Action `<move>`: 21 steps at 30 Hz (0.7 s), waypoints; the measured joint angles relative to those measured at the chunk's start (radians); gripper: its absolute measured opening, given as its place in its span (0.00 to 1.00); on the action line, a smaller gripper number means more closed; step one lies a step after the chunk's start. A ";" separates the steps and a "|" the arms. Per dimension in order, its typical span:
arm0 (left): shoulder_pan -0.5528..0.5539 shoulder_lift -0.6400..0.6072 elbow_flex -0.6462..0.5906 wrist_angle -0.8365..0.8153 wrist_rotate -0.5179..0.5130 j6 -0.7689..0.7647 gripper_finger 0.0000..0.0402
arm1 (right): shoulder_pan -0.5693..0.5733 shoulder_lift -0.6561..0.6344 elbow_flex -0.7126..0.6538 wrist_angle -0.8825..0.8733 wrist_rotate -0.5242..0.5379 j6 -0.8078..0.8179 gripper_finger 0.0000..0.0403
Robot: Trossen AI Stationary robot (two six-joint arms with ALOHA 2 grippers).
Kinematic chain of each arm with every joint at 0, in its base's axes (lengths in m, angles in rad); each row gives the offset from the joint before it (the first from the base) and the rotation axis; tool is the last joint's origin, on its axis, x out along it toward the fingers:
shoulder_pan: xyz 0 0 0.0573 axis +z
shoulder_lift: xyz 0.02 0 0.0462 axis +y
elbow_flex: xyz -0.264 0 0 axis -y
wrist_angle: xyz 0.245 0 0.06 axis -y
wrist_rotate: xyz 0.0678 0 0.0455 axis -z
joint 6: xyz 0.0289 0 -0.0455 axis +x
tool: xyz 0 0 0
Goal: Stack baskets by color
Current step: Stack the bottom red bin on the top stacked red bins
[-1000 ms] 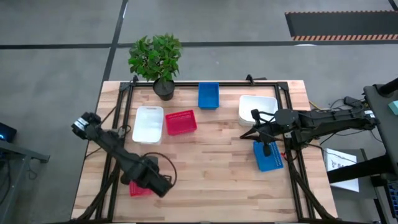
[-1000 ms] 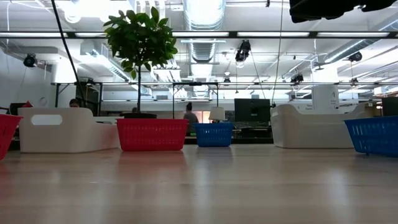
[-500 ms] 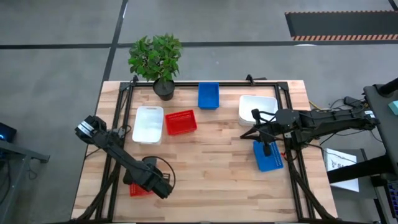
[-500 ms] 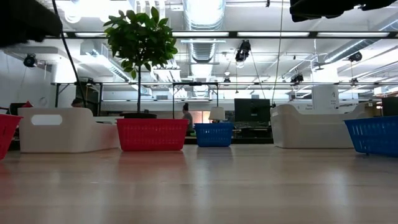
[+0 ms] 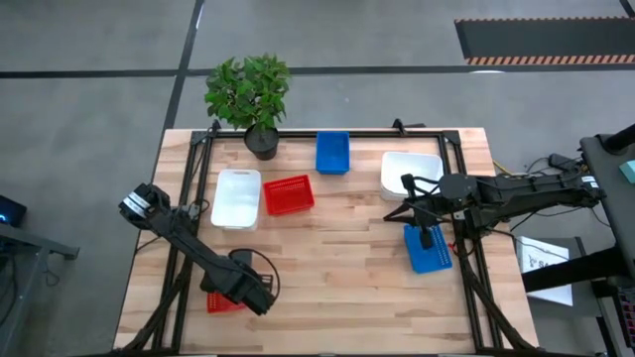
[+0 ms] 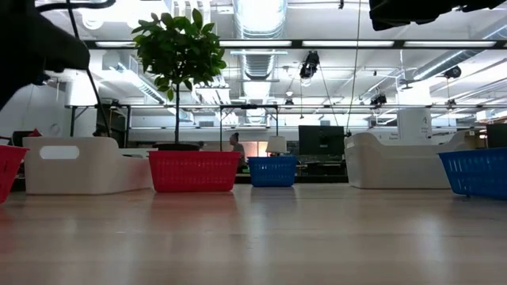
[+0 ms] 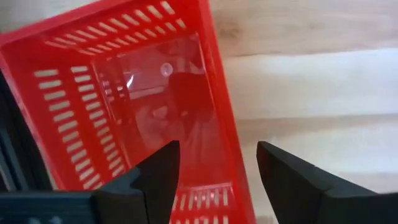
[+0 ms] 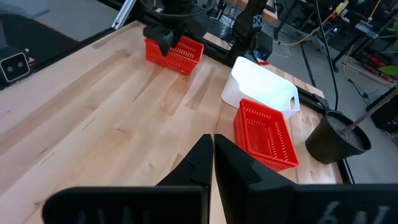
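Over the table's near left corner, my left claw (image 7: 214,165) hangs spread apart above a red basket (image 7: 134,99).
My right claw (image 8: 212,152), pinched together, hovers above a blue basket (image 5: 428,249).

Grey concrete floor (image 5: 89,129), bright ceiling lights (image 6: 257,12)
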 joint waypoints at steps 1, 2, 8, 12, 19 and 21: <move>0.001 0.000 -0.011 0.010 -0.003 -0.001 0.48 | 0.000 0.000 -0.001 0.000 0.000 0.000 0.02; 0.001 0.000 -0.022 0.029 -0.005 -0.001 0.46 | 0.000 0.000 -0.002 -0.001 0.000 0.000 0.02; 0.001 0.001 -0.037 0.077 -0.005 0.002 0.27 | 0.000 0.000 -0.002 0.000 0.000 -0.002 0.02; 0.001 0.001 -0.037 0.078 -0.005 -0.003 0.10 | 0.000 0.000 -0.002 0.000 0.000 -0.004 0.02; 0.000 0.000 -0.037 0.084 -0.002 -0.005 0.01 | 0.000 0.000 -0.004 -0.003 0.000 -0.004 0.02; -0.001 0.000 -0.033 0.082 0.016 -0.003 0.01 | 0.000 0.000 -0.004 -0.008 0.000 -0.006 0.02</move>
